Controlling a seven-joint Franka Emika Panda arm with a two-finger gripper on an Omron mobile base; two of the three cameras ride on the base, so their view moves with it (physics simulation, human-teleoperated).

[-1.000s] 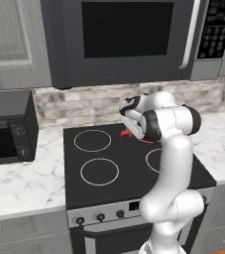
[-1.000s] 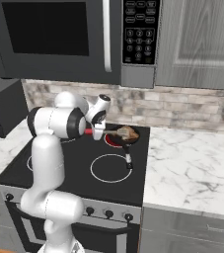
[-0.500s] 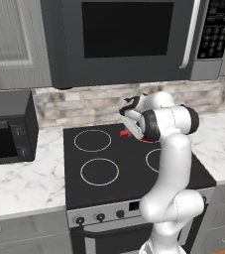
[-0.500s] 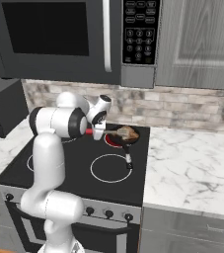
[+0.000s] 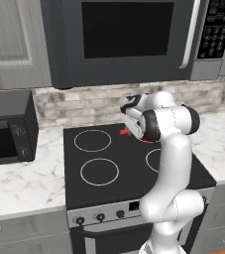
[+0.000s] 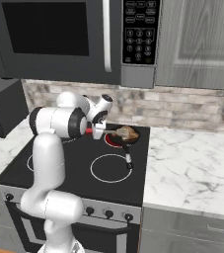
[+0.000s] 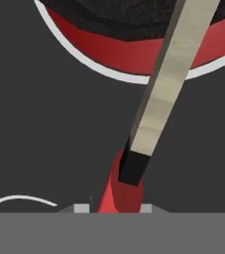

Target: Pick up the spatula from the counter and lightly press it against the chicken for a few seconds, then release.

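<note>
My gripper [image 6: 94, 130] hovers over the back of the stovetop, shut on the red handle of the spatula [image 7: 162, 84]. In the hand view the pale blade runs from a black neck up across the red burner under the pan [image 7: 134, 55] and leaves the frame. The browned chicken [image 6: 126, 132] lies in that dark pan [image 6: 114, 141] on the back right burner, just right of the gripper. The blade's tip reaches the chicken's side; I cannot tell whether it touches. In the left base view the gripper [image 5: 131, 127] sits behind the arm's elbow, with the red handle [image 5: 125, 132] poking out leftward.
The pan's long handle [image 6: 128, 159] points toward the front right burner ring [image 6: 111, 168]. A black microwave [image 5: 5, 134] stands on the left counter. An over-range microwave [image 6: 59, 34] hangs above. Marble counter [image 6: 192, 168] lies to the right of the stove.
</note>
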